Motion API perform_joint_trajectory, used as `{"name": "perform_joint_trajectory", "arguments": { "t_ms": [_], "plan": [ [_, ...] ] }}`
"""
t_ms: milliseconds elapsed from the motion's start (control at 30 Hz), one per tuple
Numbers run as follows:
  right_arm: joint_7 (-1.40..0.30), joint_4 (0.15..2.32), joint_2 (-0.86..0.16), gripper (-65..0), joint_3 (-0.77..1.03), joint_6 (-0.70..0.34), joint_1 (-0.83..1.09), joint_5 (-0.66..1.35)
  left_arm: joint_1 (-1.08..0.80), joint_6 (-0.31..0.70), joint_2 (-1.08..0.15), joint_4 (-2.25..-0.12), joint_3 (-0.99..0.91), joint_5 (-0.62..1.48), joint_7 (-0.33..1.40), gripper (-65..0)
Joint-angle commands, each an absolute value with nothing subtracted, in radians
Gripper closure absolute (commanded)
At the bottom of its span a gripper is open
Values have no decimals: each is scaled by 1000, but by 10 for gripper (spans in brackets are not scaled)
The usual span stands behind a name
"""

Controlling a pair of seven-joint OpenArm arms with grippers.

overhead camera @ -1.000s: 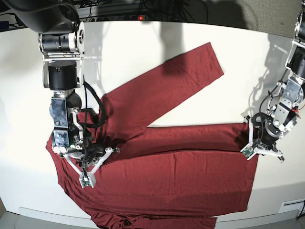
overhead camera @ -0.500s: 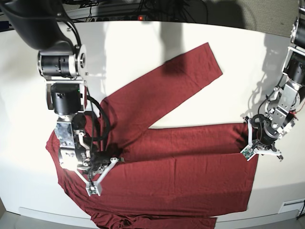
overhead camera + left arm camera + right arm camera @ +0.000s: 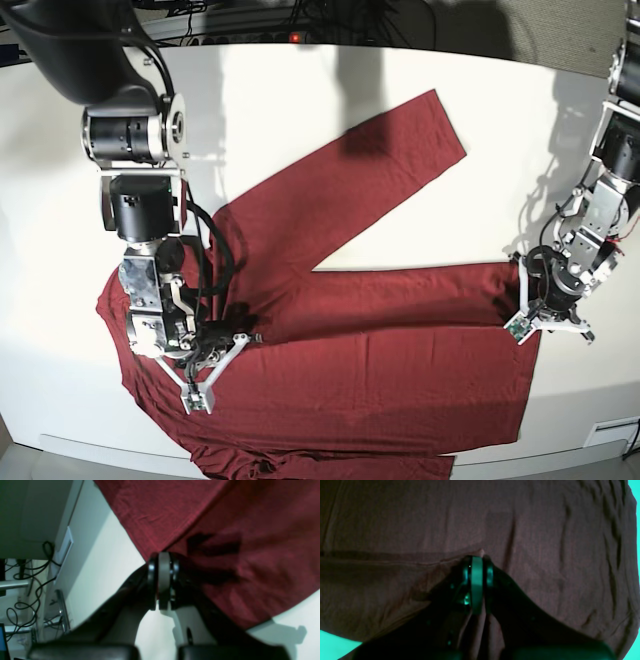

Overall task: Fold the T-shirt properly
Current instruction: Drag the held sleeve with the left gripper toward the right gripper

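A large dark red T-shirt (image 3: 360, 340) of thin, soft knit lies spread on the smooth white table (image 3: 300, 110) in front of me, its body stretched across the near half and one long sleeve running diagonally up toward the far side. The cloth is plain, without print or readable label, and I see no writing on it anywhere. In my right wrist view the fabric looks matte, with fine ribbing, shallow ripples along one side and a straight stitched seam crossing it.

My right gripper (image 3: 477, 555) has its dark fingers clenched on a small raised peak of the shirt, near where the sleeve meets the body; a strip of cloth hangs pinched between them. My left gripper (image 3: 162, 557) is closed on the hem corner at the shirt's opposite end, the two black fingers pressed flat together with the edge of the knit drawn up into them, a neat line of stitching running along that edge.

Beyond the table's edge, my left wrist view shows tangled black cables (image 3: 22, 597) and a pale cabinet panel (image 3: 37, 512).
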State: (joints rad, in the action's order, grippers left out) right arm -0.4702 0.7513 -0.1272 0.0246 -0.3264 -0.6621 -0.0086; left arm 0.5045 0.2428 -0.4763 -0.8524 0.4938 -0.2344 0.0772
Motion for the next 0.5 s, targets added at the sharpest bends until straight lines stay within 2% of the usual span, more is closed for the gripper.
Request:
{"name": "perform_joint_trajectory", "arguments": {
  "t_ms": [0,300,400,467],
  "plan": [
    [-440,768,-130,0,26,-325,-704,-9,538,219,-488,-863,485,-234,58,0],
    [-441,768,-130,0,26,-326,-717,-19,538,197,-484,-854,485,-234,59,0],
    [-436,768,-130,0,26,-326,-717,-19,538,86,-471,-824,485,-234,58,0],
    [-429,768,-130,0,26,-326,-716,-19,538,56,-460,-805,485,-234,54,0]
  ]
}}
